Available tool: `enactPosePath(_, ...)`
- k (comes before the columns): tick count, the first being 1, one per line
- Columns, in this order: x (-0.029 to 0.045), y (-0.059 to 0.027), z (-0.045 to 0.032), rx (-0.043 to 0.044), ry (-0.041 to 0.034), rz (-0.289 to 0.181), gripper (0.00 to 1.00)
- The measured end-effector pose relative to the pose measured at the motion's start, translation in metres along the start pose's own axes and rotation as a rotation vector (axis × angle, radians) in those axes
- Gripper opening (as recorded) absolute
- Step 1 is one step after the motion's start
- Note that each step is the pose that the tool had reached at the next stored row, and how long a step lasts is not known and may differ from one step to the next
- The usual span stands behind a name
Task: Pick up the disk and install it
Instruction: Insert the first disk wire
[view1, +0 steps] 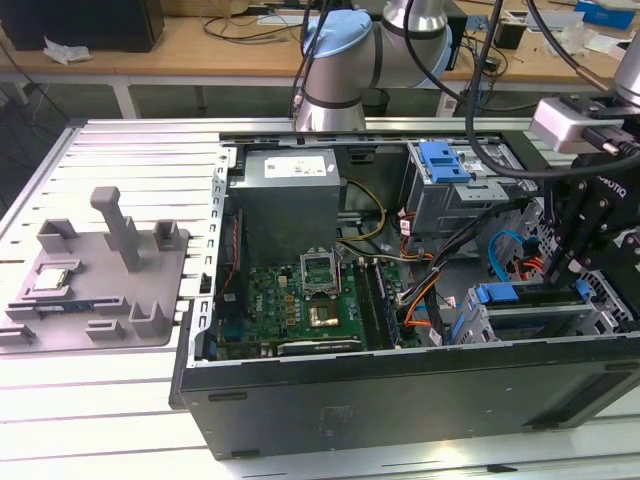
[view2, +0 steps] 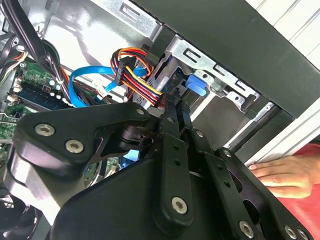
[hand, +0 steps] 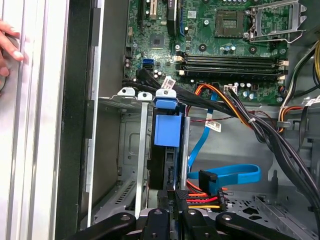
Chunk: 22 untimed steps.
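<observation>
Slotted table (view1: 110, 420); disk (hand: 166, 131) in cage (hand: 141, 150), hand (hand: 7, 47) beside case (hand: 75, 125)

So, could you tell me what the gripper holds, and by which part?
It cannot be told: the gripper is at the end of the disk in the drive cage, but any grip is hidden.

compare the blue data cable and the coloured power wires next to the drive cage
The blue data cable is one flat band of a single colour; the power wires are separate thin strands in red, orange and yellow. The blue data cable bends back in a loop; the power wires bend too. Both end in black plugs beside the drive cage.
</observation>
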<state>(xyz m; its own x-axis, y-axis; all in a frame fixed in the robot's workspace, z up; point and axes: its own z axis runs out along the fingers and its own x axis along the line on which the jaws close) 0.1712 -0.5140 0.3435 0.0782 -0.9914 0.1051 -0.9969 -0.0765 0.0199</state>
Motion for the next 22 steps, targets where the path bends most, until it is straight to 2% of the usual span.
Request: enactPosePath(22,-0.0006,-0.0001,0.0061,0.0,-0.0001,0.0,0.16)
